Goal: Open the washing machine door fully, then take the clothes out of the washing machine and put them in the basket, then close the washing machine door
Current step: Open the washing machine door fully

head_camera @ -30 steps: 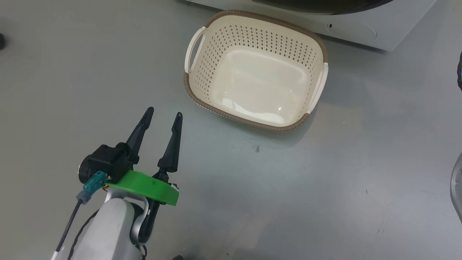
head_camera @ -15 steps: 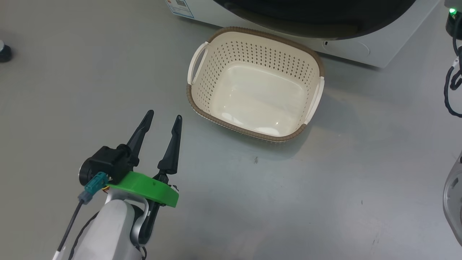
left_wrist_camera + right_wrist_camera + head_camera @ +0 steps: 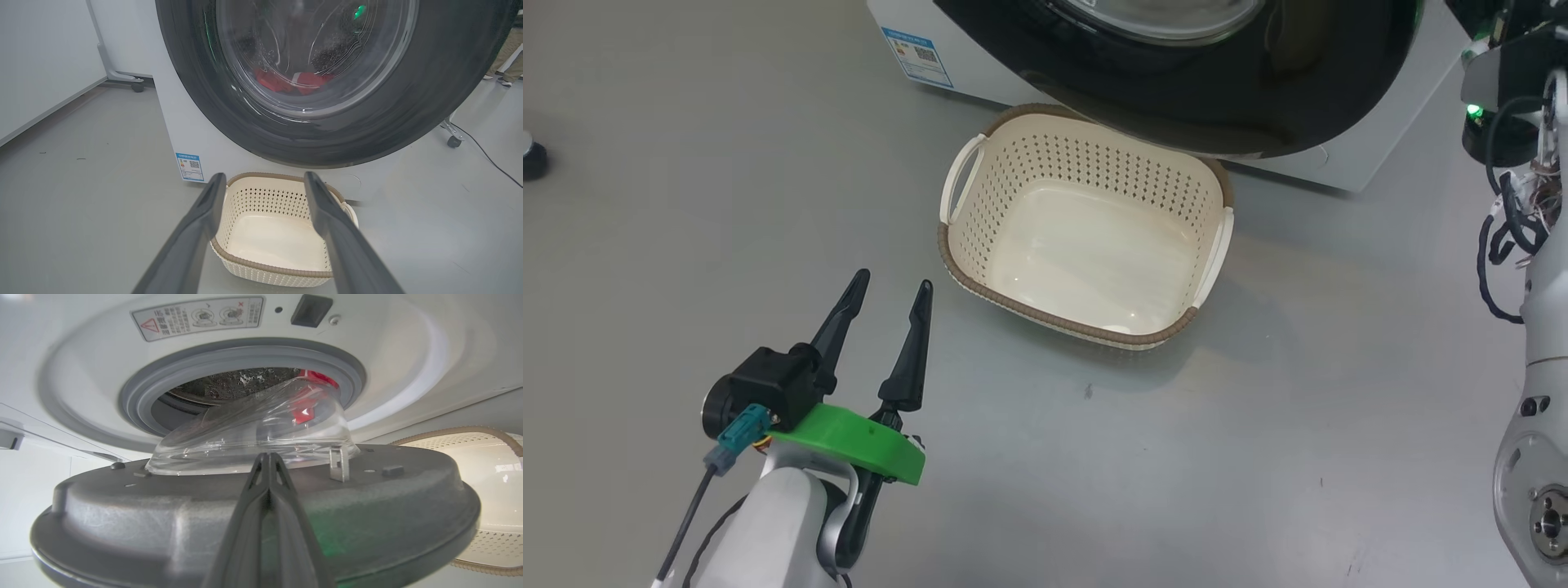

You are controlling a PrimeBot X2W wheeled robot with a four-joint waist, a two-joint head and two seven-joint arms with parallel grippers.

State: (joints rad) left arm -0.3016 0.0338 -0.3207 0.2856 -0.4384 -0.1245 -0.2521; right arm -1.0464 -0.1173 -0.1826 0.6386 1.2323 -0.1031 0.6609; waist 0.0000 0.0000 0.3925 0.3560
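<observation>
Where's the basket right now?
In the head view the basket sits on the floor mid-picture, just before the washing machine, ahead and right of the left gripper.

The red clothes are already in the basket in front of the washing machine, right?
Not quite. The basket in front of the washing machine is empty, as the head view shows. The red clothes are inside the washing machine; the left wrist view shows them through the glass of the washing machine door.

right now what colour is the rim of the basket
Brown, with a woven look, around the cream perforated basket; the head view shows it best.
</observation>
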